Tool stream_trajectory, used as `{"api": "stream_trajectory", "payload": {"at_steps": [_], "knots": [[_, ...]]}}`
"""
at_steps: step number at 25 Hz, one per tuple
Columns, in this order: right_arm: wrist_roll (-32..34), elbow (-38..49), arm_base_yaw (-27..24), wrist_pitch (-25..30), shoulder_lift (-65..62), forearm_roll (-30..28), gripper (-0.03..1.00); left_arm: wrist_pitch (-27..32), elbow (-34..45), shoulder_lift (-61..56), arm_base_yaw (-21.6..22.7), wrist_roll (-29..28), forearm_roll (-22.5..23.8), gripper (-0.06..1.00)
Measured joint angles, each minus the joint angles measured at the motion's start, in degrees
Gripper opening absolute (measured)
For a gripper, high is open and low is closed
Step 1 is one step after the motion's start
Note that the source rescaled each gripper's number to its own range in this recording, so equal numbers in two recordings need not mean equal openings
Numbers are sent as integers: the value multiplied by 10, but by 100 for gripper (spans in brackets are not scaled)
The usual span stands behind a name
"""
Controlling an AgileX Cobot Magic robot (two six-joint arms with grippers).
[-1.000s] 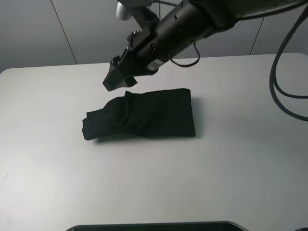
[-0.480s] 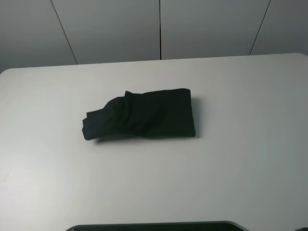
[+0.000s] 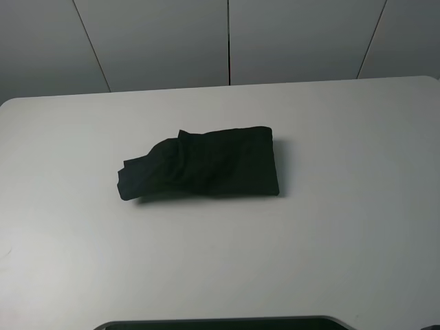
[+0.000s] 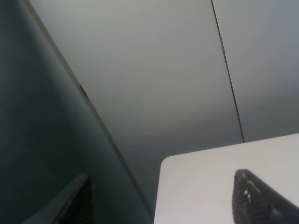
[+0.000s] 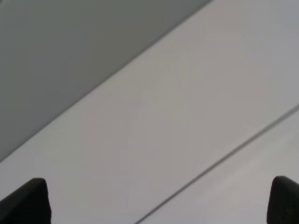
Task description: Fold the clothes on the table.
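A black garment [image 3: 203,165] lies folded in a rough rectangle at the middle of the white table [image 3: 344,240], with a bunched end pointing left. Neither arm shows in the exterior high view. In the left wrist view, my left gripper [image 4: 168,205] is open and empty, its two fingertips wide apart, facing the wall and a corner of the table [image 4: 201,186]. In the right wrist view, my right gripper [image 5: 154,200] is open and empty, its fingertips at the frame's far corners, facing the wall panels. The garment is out of both wrist views.
Grey wall panels [image 3: 227,41] stand behind the table's far edge. A dark curved edge [image 3: 220,323] shows at the table's near side.
The right arm hung over the garment's far left end one second ago and has since left the exterior high view. The garment has not moved.
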Motion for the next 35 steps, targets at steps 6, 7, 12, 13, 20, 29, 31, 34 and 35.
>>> {"api": "stream_trajectory", "payload": {"at_steps": [6,7,12,13,20,29,31,34,35], "knots": [[1,0,-47,2,-134,19,100,3,-3,-59,26,-1,-14,81],[1,0,-65,2,-153,31,100,3,-4,-74,32,7,-14,81],[1,-1,-165,5,-205,129,100,3,-5,-137,79,25,-35,81],[1,-1,-184,5,-208,161,100,3,-5,-148,91,26,-47,81],[0,3,-357,5,-218,434,100,3,-6,-221,188,76,-108,79],[-3,167,-467,2,-223,717,100,3,74,-242,226,86,-224,77],[2,223,-467,2,-223,735,100,4,117,-242,226,83,-228,77],[10,309,-467,2,-222,738,100,4,188,-242,226,55,-232,77],[14,336,-467,2,-222,739,100,4,212,-242,226,49,-236,77]]}}
